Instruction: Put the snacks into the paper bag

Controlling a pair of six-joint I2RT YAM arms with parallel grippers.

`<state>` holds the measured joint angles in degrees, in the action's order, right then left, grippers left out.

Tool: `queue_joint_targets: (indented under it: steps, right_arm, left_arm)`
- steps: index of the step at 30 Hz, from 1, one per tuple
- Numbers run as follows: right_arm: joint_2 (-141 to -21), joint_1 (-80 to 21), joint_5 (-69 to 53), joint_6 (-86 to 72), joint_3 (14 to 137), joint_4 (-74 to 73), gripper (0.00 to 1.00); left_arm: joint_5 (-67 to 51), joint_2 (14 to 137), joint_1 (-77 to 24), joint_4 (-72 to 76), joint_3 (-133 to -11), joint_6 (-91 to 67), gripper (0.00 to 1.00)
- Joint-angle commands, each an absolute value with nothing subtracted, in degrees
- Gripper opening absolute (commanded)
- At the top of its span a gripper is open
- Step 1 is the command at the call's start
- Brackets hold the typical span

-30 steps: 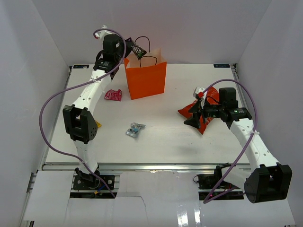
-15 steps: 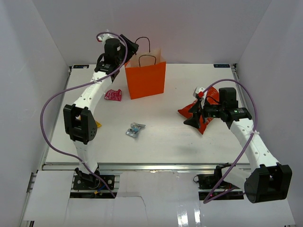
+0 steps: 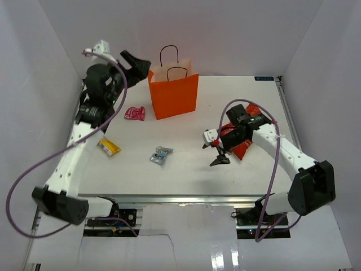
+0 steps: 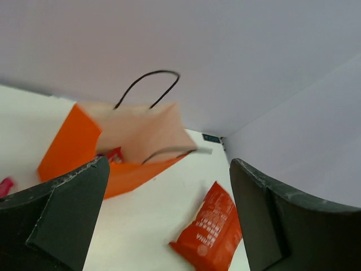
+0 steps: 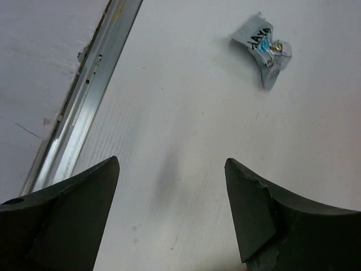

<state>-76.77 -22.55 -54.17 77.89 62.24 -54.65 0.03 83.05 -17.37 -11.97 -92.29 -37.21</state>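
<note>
We see the left end effector (image 3: 140,65) has swung back leftward from above the orange paper bag (image 3: 173,96), fingers spread and empty. The bag stands upright at the tabletop's (image 3: 186,172) far side, a pink packet (image 3: 135,113) just beside it. The right end effector (image 3: 220,156) has left the red chip bag (image 4: 211,228) and hangs released near the silver-blue packet (image 5: 262,48). A yellow packet (image 3: 109,147) lies leftward.

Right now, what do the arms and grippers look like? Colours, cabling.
The left arm and right arm have white link shells and black joint housings. A thin purple cable loops loosely outside each. The left gripper and right gripper have matte black, wedge-shaped fingers.
</note>
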Motion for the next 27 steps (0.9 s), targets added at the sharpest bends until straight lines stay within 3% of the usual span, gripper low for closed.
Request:
queue_joint_targets:
  steps: [1,6,10,16,27]
  right_arm:
    - [-81.37,-29.78,-46.68,89.91,68.80,-56.17,0.82]
    - [-93.57,-38.92,-37.72,89.13,80.13,-52.83,0.82]
    - [-100.97,-45.16,-32.18,85.26,85.25,-45.91,0.83]
    - [-109.68,-50.26,-26.46,79.91,89.99,-38.50,0.84]
    - [-117.15,-55.28,-20.92,76.20,90.79,-31.20,0.73]
  left_arm:
    - [5.70,69.91,-16.09,-19.06,-77.74,-32.61,0.98]
    - [7.21,47.67,-15.47,-28.71,-55.07,-38.31,0.98]
    - [7.64,33.95,-15.38,-37.78,-45.73,-45.42,0.98]
    - [8.70,18.13,-15.38,-48.15,-40.17,-54.21,0.98]
    - [10.02,10.90,-15.38,-57.92,-40.34,-58.88,0.98]
